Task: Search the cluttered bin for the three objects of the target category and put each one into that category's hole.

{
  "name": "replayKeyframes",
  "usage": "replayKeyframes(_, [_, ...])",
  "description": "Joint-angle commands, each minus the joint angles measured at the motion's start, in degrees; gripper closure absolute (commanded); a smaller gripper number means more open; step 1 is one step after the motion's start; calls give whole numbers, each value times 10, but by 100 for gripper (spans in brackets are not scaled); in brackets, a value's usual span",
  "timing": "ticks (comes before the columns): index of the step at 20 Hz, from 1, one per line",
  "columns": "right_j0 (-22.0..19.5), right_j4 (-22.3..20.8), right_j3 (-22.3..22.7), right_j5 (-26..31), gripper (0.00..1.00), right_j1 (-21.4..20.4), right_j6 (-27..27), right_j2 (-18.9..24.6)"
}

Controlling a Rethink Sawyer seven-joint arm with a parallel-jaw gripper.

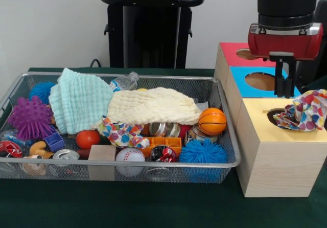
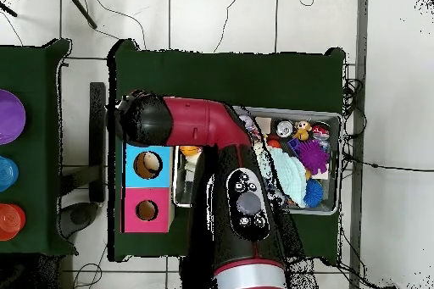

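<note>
Front view, tool (image 1: 284, 87) above patterned cloth (image 1: 302, 110) half in wooden box's hole (image 1: 276, 114), gripper closed and empty.

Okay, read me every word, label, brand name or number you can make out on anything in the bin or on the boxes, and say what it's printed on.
No text can be read here.
The red and silver cans in the wire bin carry print, but it is too blurred to read.
The plastic bottle shows no readable label.
The wooden box and the blue box and red box are plain.
</note>
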Motion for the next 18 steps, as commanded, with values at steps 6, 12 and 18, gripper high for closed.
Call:
replayKeyframes(6, [5, 33, 51, 33, 100, 19, 46, 48])
replayKeyframes(12, [-20, 57, 82, 60, 100, -3, 16, 73])
replayKeyframes(18, [-35, 59, 101, 57, 100, -19, 9, 67])
